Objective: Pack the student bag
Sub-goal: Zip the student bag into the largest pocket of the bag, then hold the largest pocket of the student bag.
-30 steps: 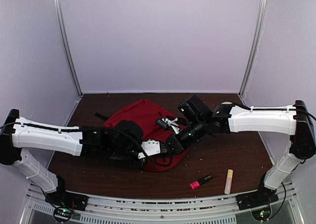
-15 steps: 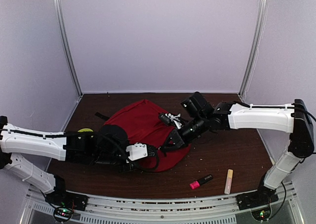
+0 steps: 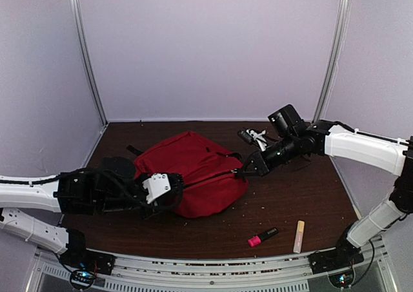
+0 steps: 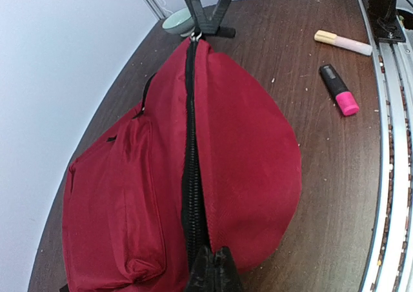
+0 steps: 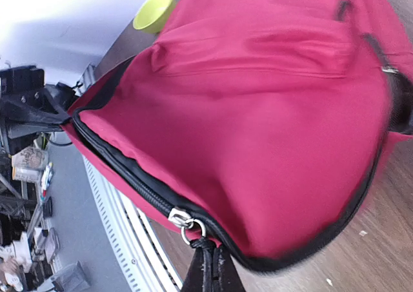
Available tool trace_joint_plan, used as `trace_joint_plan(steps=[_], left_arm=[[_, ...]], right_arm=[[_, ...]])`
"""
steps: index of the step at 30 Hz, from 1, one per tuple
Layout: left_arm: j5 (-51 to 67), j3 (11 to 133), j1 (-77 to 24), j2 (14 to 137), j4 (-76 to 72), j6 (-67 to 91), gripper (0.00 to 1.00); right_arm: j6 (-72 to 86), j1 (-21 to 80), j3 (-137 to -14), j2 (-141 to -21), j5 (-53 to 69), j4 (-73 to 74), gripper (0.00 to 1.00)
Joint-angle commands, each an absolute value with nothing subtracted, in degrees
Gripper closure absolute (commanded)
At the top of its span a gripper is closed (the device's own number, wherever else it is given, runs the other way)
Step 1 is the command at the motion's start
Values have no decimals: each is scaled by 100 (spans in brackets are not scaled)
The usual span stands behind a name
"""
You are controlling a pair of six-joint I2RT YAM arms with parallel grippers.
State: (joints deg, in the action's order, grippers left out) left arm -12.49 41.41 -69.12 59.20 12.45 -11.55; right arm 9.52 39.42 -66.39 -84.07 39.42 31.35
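Note:
The student bag (image 3: 193,166) is a red backpack lying on its side mid-table, stretched taut between both grippers. Its black zipper (image 4: 191,144) runs shut along the top seam. My left gripper (image 3: 175,190) is shut on the bag's near-left end, right at the zipper's end (image 4: 216,266). Over at the bag's right end, my right gripper (image 3: 244,172) is shut on the black zipper pull (image 5: 205,245), just below the silver slider (image 5: 179,216). The left wrist view shows the right gripper's fingers (image 4: 201,11) at the far end of the zipper.
A pink highlighter (image 3: 262,236) and a cream highlighter (image 3: 299,236) lie near the front right edge. A green bowl (image 5: 155,9) sits beyond the bag on the left side, by the wall. Crumbs dot the dark wooden table (image 3: 303,195).
My right gripper has drawn the zipper pull to the right and the zipper has shut. The left arm has pulled back to the left, and the bag is stretched out between them.

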Motion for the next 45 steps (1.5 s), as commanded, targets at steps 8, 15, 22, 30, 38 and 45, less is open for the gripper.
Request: trace_joint_plan(steps=[8,15,22,30,38,45], left_arm=[[-1632,3964,-6932,5964,2702,-1084,100],[-1708,3736,-6928,5644,2751,-1044,100],[-955,4490,-6934,6657,2328,-1021,52],[66,6039,-6938,8574,1475,-1298,22],[-569,6674,-6925,9565,1143,-1480,20],[-1205,6562,-6926,9698,1219,-1428,33]], right_arm=[[860,3959,-6800,-8507,2640,3844,100],[717,3667,-6650,-8681,2177,3920,100],[954,4231,-6615,-8896,2987,3531,100],[1298,4368,-6583,-8801,3579,3161,100],[1406,4356,-6478,-8578,3662,3095,100],[1397,4159,-6365,-8362,3700,3129,100]])
